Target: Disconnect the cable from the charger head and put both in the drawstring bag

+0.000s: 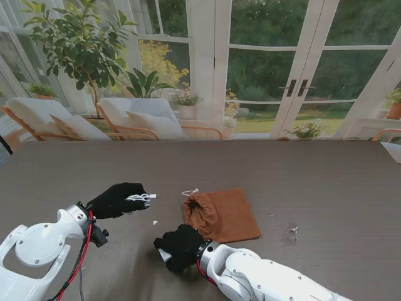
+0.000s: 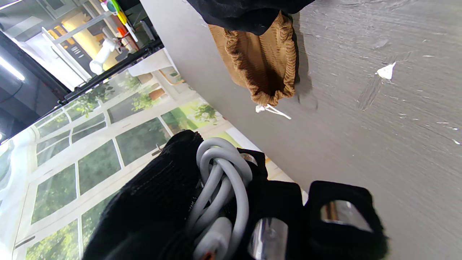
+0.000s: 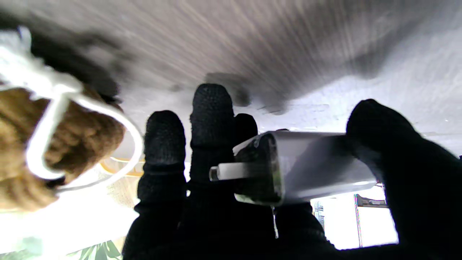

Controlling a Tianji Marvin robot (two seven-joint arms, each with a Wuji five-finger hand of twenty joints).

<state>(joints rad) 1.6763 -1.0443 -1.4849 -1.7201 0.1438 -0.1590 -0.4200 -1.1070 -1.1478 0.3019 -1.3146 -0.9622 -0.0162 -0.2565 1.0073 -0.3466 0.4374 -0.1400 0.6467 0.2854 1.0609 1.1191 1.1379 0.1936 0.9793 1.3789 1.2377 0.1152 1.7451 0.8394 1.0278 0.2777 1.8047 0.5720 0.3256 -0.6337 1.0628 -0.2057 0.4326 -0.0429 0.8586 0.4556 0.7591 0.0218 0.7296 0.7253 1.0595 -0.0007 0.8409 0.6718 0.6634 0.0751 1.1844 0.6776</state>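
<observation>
Grey table (image 1: 326, 188) before garden windows. Left hand (image 1: 116, 200) closed around coiled cable (image 2: 220, 184); right hand (image 1: 180, 246) pinches charger head (image 3: 314, 166), already unplugged, both near bag (image 1: 222, 214) mouth for loading.

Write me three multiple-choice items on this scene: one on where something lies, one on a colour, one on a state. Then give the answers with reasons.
1. Where does the drawstring bag lie on the table?
A. Right of the left hand
B. Left of the left hand
C. At the far edge

2. What colour is the bag?
A. Blue
B. Brown
C. White

3. What is the state of the cable and charger head?
A. Plugged together
B. Both in the bag
C. Apart, one in each hand

Answers:
1 A: the stand view shows it right of the left hand, just beyond the right hand.
2 B: its cloth is brown in every view.
3 C: the coiled cable sits in the left hand, the charger head in the right.
</observation>
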